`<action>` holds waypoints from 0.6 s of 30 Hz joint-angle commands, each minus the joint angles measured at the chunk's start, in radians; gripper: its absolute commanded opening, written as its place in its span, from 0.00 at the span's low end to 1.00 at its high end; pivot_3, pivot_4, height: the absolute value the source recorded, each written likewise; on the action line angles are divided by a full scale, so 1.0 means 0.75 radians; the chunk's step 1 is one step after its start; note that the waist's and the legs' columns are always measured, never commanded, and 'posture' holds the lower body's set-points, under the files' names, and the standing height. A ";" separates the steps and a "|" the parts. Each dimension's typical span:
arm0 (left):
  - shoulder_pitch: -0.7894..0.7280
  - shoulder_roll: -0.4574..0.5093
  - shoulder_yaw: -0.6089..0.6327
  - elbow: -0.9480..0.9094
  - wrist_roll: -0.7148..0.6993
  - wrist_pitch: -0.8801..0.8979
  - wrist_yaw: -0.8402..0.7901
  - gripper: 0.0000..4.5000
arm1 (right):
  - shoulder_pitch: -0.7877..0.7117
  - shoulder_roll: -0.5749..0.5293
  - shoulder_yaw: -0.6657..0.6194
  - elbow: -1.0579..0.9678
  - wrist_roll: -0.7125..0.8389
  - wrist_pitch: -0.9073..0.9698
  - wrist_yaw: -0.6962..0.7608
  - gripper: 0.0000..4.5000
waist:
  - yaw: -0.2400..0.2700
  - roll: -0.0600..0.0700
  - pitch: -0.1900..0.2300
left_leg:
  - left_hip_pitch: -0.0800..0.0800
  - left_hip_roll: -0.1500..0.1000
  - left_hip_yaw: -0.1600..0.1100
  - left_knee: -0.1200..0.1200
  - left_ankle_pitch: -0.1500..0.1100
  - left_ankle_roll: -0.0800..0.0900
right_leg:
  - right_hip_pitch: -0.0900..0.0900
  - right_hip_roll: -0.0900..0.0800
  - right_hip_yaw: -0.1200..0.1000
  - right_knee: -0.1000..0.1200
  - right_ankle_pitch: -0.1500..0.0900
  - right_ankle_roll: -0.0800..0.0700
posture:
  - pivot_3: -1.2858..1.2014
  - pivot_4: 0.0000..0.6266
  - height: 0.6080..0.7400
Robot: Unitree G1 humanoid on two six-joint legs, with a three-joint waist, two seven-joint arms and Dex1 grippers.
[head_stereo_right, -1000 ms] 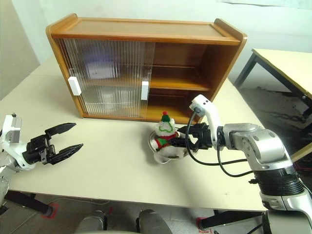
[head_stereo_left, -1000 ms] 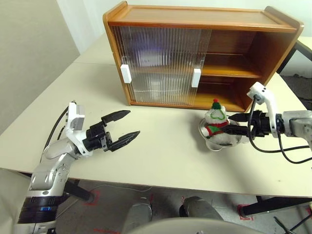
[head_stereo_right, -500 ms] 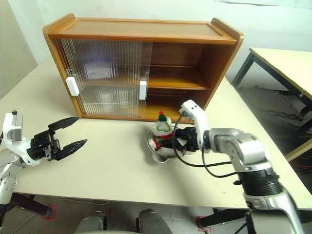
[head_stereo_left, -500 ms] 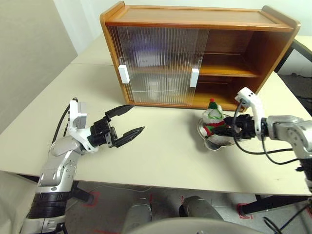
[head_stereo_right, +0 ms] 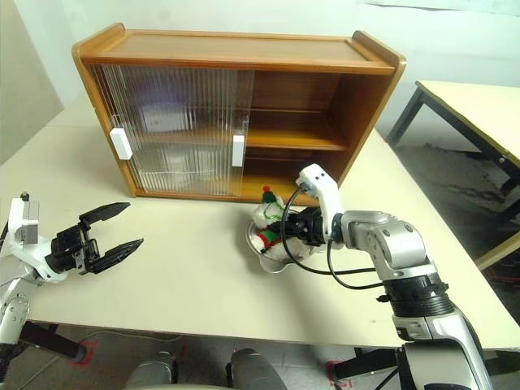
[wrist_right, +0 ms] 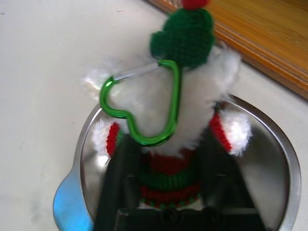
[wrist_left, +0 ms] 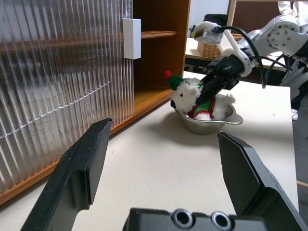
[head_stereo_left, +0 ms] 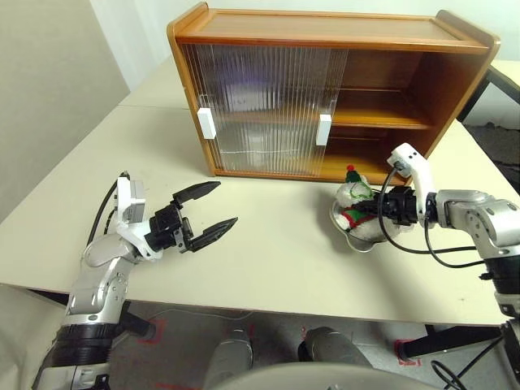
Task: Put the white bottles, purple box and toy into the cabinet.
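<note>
Since a second ago the right gripper (head_stereo_right: pixel 286 231) has pushed in from beside the dish and its jaws have drawn in around the toy (head_stereo_left: pixel 355 201), which now leans a little more to the left than before; the left gripper (head_stereo_left: pixel 203 214) hovers over the table (head_stereo_left: pixel 276 252) much as it did, jaws spread wide and holding nothing. From the right wrist view the two black fingers (wrist_right: pixel 115 178) flank the striped scarf at the plush's middle, pressing the pile in, so I judge the jaws clenched on the toy, though whether the hold is firm enough to lift cannot be told. It sits in the shiny steel dish (head_stereo_left: pixel 367 236) on the table, just in front of the cabinet's open right half. Being plush, it should be very light and soft, squashing under the fingers rather than slipping, and in no danger of breaking; the waist is a sound place to hold, while the hat and the green clip (wrist_right: pixel 144 110) hooked at its neck would let it dangle and swing. The dish is loose, smooth and light, so it may slide or tip with the lift; a straight rise looks safest. Both shelves on the open side look bare, with the cabinet's right wall to one side and the ribbed sliding doors (head_stereo_left: pixel 268 106) to the other; the lower shelf's front lip is the edge to clear
</note>
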 commanded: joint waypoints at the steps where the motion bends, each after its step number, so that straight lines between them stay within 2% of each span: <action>1: -0.007 -0.003 -0.002 0.043 0.019 -0.026 -0.018 1.00 | -0.031 -0.019 -0.075 -0.017 0.088 0.066 0.050 0.15 | 0.000 0.000 0.000 | 0.000 0.000 0.000 0.000 0.000 0.000 | 0.000 0.000 0.000 0.000 0.000 0.000 | 0.45 0.00 1.00; 3: -0.013 -0.003 -0.003 0.061 0.021 -0.036 -0.025 1.00 | -0.047 -0.050 -0.122 -0.041 0.147 0.129 0.083 0.06 | 0.001 0.000 0.000 | -0.001 0.000 0.001 0.000 0.000 0.000 | 0.000 0.002 0.000 0.000 0.000 0.000 | 0.45 0.00 1.00; 4: -0.017 -0.003 -0.003 0.071 0.022 -0.041 -0.030 1.00 | -0.055 -0.075 -0.135 -0.051 0.168 0.154 0.101 0.04 | 0.002 0.000 0.000 | -0.001 -0.001 0.001 0.000 0.000 0.000 | 0.000 0.003 0.000 0.000 0.000 0.000 | 0.45 0.00 1.00; 10: -0.042 0.001 -0.015 0.122 0.035 -0.058 -0.054 1.00 | -0.160 -0.158 -0.215 -0.041 0.260 0.227 0.151 0.04 | 0.001 0.000 0.000 | -0.001 -0.003 0.001 0.001 0.000 0.000 | 0.000 0.002 0.001 0.000 -0.001 0.002 | 0.44 0.00 1.00; 14: -0.053 -0.002 -0.015 0.137 0.039 -0.065 -0.058 1.00 | -0.370 -0.073 -0.359 0.093 0.287 0.176 0.031 0.04 | -0.004 0.003 0.000 | -0.001 -0.002 0.002 0.000 0.000 0.000 | -0.002 0.002 0.001 0.001 0.000 0.000 | 0.44 0.00 1.00; 17: -0.052 -0.004 -0.015 0.140 0.041 -0.070 -0.059 1.00 | -0.435 -0.015 -0.392 0.168 0.245 0.081 -0.042 0.04 | -0.004 0.004 -0.001 | -0.001 0.001 0.000 0.000 0.000 0.001 | -0.003 -0.001 0.001 0.001 0.001 -0.001 | 0.45 0.00 1.00; 18: -0.052 -0.004 -0.014 0.140 0.043 -0.071 -0.060 1.00 | -0.451 0.002 -0.395 0.195 0.225 0.035 -0.063 0.04 | -0.004 0.004 -0.001 | -0.001 0.002 -0.001 0.000 0.000 0.001 | -0.004 0.000 0.001 0.001 0.004 -0.008 | 0.45 0.00 1.00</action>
